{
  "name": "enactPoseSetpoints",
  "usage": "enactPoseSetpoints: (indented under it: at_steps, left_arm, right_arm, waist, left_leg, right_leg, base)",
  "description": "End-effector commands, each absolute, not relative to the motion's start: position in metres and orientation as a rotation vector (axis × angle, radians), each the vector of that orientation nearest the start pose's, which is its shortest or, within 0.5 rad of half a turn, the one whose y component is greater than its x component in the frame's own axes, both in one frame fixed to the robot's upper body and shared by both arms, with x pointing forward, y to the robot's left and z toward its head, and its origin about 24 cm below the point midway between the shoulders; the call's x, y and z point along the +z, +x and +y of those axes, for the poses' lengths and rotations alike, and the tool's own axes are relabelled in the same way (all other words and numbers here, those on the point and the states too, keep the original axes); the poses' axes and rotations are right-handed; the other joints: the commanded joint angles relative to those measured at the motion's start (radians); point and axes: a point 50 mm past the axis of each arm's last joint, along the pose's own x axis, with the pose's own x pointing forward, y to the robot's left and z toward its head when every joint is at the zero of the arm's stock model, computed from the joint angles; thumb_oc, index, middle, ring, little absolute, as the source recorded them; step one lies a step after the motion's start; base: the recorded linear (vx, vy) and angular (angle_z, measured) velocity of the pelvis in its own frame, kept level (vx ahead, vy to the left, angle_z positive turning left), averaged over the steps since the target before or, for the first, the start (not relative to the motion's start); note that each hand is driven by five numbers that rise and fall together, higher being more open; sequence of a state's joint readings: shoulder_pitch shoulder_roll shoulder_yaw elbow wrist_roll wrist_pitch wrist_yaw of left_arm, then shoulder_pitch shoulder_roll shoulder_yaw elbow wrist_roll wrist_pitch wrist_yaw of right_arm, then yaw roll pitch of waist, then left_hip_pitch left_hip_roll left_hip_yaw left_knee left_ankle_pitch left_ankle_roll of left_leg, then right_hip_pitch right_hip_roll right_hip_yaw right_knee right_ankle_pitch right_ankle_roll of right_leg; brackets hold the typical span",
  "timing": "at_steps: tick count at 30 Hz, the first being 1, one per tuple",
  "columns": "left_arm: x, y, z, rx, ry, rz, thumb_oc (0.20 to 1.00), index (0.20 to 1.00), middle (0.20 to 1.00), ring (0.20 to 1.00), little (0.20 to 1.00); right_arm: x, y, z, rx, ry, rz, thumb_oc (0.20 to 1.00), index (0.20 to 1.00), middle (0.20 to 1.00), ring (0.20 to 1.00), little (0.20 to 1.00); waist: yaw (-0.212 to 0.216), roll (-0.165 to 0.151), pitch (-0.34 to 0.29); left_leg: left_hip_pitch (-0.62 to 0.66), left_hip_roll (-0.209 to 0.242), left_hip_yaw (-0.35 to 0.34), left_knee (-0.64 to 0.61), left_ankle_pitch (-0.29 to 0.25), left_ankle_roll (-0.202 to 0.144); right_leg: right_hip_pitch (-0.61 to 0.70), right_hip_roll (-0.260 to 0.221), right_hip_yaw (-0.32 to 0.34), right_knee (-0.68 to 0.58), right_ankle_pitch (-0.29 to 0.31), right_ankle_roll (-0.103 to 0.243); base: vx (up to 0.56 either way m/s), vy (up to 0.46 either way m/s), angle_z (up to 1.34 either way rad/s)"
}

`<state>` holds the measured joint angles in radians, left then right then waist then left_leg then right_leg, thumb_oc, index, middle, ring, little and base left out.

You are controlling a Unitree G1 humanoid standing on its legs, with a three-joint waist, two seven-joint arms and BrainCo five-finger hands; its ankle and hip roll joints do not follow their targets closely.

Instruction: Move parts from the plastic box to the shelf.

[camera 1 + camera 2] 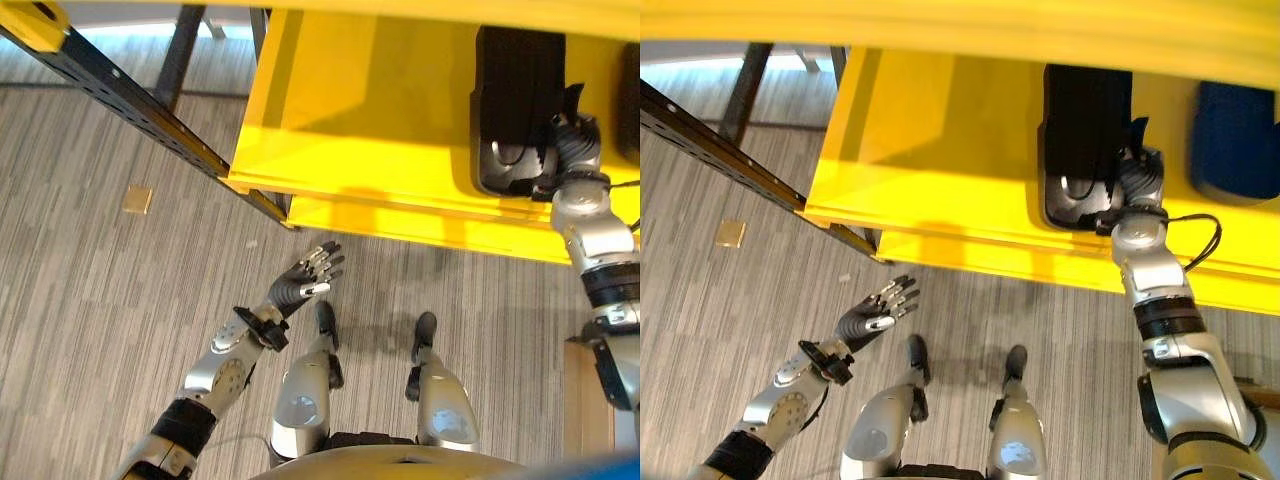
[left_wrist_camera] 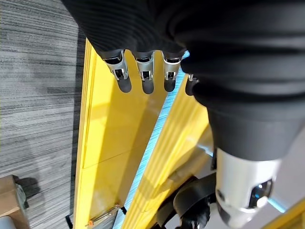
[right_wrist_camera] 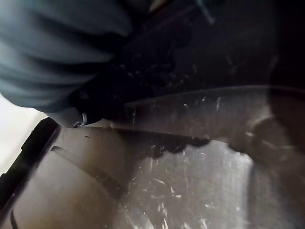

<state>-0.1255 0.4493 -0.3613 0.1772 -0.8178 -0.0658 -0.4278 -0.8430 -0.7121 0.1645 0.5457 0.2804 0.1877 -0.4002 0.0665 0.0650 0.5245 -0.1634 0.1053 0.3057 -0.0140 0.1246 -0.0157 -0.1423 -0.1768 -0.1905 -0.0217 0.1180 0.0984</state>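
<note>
Up on the yellow shelf (image 1: 940, 170) sits the black part (image 1: 1085, 150), near the front edge, and the right hand (image 1: 1140, 180) is pressed against its right side, though whether those fingers grip it I cannot tell, since the right wrist view gives just a dark scratched surface up close. Beside it, the right eye view catches a blue part (image 1: 1235, 140) further right on the shelf. Meanwhile the left hand (image 1: 305, 280) hangs below over the striped floor (image 1: 90, 300), fingers (image 2: 145, 76) straight and relaxed, holding nothing.
</note>
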Motion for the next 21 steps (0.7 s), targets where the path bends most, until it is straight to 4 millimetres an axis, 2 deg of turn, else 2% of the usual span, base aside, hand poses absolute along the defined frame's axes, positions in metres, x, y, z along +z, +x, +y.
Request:
enactPoseSetpoints:
  at_steps: [1,6,14,21]
  left_arm:
    - [0.039,0.246,0.143,-0.680,-0.395,0.071,1.000,1.000,1.000,1.000,1.000]
    - [0.047,0.247,0.140,-0.681,-0.415,0.040,1.000,1.000,1.000,1.000,1.000]
    - [0.050,0.242,0.133,-0.692,-0.408,0.056,1.000,1.000,1.000,1.000,1.000]
    - [0.048,0.240,0.135,-0.687,-0.388,0.085,1.000,1.000,1.000,1.000,1.000]
  right_arm:
    - [0.294,0.365,-0.266,-0.510,-0.454,-0.452,0.200,0.200,0.200,0.200,0.200]
    - [0.305,0.370,-0.265,-0.548,-0.375,-0.411,0.200,0.200,0.200,0.200,0.200]
    - [0.312,0.374,-0.280,-0.642,-0.389,-0.370,0.200,0.200,0.200,0.200,0.200]
    - [0.328,0.369,-0.292,-0.743,-0.399,-0.389,0.200,0.200,0.200,0.200,0.200]
  waist:
    - [0.026,-0.012,-0.054]
    - [0.035,-0.002,-0.005]
    - [0.056,0.005,-0.004]
    - [0.063,-0.005,-0.004]
  left_leg:
    - [-0.042,0.020,-0.111,0.113,-0.089,-0.030]
    - [-0.083,0.013,-0.124,0.132,-0.089,-0.027]
    - [-0.170,0.008,-0.142,0.156,-0.086,-0.022]
    - [-0.210,0.010,-0.150,0.158,-0.080,-0.022]
  right_leg:
    - [-0.026,-0.028,-0.002,0.191,-0.141,0.005]
    - [-0.080,-0.029,0.002,0.246,-0.162,-0.004]
    - [-0.175,-0.020,0.006,0.305,-0.179,-0.015]
    - [-0.218,-0.002,0.012,0.325,-0.187,-0.024]
  base:
    - [-0.07,-0.001,-0.01]
    - [-0.04,-0.012,0.01]
    - [0.00,-0.041,0.07]
    - [0.03,-0.059,0.03]
